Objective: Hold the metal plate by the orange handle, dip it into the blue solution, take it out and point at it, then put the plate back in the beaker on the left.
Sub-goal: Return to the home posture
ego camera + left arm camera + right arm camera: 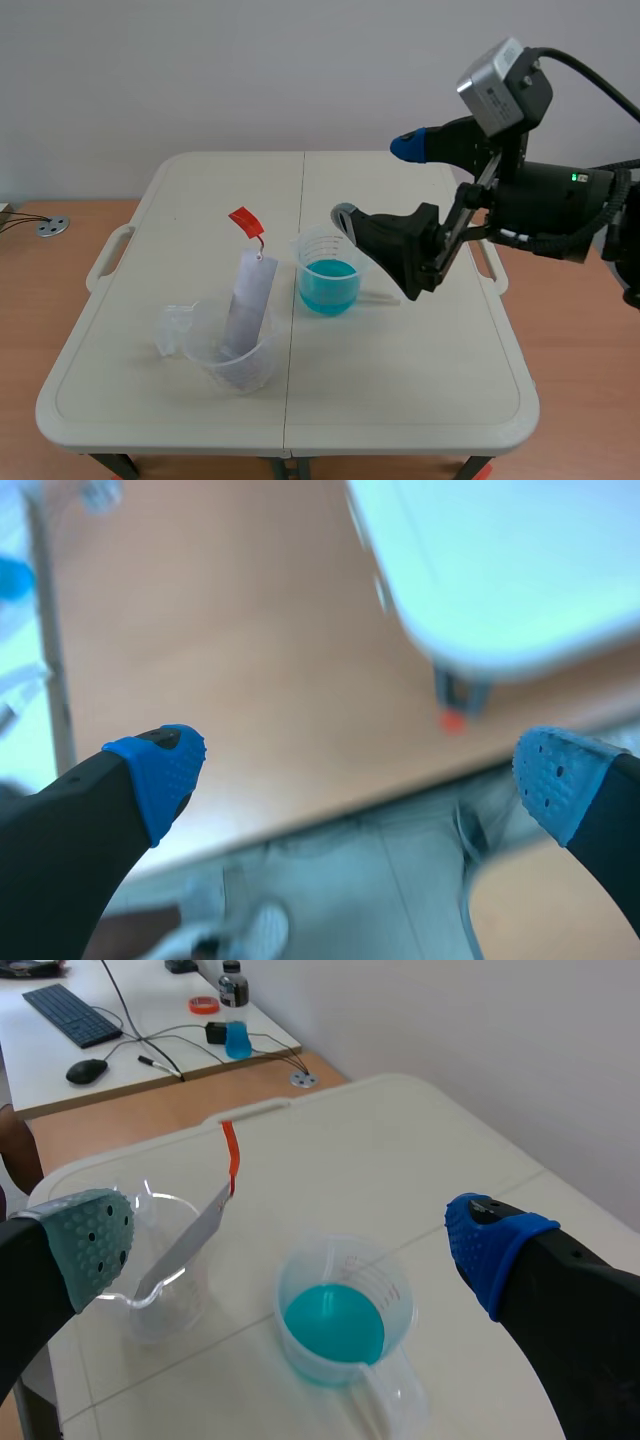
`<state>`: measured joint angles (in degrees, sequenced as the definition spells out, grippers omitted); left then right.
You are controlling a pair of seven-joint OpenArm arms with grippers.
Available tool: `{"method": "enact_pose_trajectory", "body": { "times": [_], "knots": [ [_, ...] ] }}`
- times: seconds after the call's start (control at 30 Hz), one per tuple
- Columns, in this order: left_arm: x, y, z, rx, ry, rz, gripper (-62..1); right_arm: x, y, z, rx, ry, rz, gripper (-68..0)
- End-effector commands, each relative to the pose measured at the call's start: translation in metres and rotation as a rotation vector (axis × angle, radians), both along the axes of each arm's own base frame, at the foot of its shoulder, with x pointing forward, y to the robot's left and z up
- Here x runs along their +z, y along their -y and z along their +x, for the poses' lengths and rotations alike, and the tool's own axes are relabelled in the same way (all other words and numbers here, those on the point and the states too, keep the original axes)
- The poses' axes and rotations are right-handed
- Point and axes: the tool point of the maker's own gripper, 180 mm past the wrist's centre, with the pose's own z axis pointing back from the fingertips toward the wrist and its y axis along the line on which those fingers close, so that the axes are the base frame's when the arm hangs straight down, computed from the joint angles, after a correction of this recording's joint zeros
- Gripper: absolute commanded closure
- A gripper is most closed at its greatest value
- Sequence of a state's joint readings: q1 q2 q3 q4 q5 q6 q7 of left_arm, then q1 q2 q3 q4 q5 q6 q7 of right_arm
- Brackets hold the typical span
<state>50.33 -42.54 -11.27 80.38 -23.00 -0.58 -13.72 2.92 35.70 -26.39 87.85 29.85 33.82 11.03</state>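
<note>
A grey metal plate (248, 305) leans in the empty clear beaker (232, 352) on the left, its orange handle (245, 222) sticking up above the rim. To its right stands a beaker of blue solution (328, 274). My right gripper (378, 181) hangs open above and just right of that beaker, holding nothing. From the right wrist, the plate (195, 1235), orange handle (231, 1160) and blue solution (334, 1324) lie ahead of the open right gripper (295, 1250). The left gripper (360, 775) is open and off the table, over the wooden surface.
The white folding table (400, 390) has a centre seam and side handles. Its corner (500, 570) shows ahead of the left gripper. A desk with a keyboard (75, 1015), a mouse and cables stands beyond the table. A round metal disc (52, 227) lies on the wooden surface beside the table.
</note>
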Motion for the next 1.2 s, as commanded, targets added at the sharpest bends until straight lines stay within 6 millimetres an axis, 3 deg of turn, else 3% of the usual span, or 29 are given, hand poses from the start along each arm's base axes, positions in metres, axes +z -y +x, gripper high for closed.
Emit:
{"method": "enact_pose_trajectory", "body": {
  "times": [0.0,0.23,0.47,0.8,1.17],
  "knots": [
    [0.012,0.016,0.014,-0.021,0.056,-0.038,-62.3,0.007,0.003,-0.002,-0.011,0.011,0.023,-65.1],
    [0.061,0.050,0.058,-0.032,0.303,-0.129,-62.3,-0.006,0.026,-0.025,-0.087,-0.044,0.026,-65.1],
    [0.084,0.101,0.061,-0.149,0.425,-0.166,-62.3,-0.014,0.042,-0.044,-0.167,-0.084,0.024,-65.1],
    [0.095,0.162,0.049,-0.271,0.432,-0.262,-62.3,-0.027,0.052,-0.061,-0.280,-0.088,-0.022,-65.1],
    [0.089,0.175,0.044,-0.288,0.405,-0.296,-62.3,-0.037,0.051,-0.065,-0.292,-0.106,-0.062,-65.1]
  ]
}}
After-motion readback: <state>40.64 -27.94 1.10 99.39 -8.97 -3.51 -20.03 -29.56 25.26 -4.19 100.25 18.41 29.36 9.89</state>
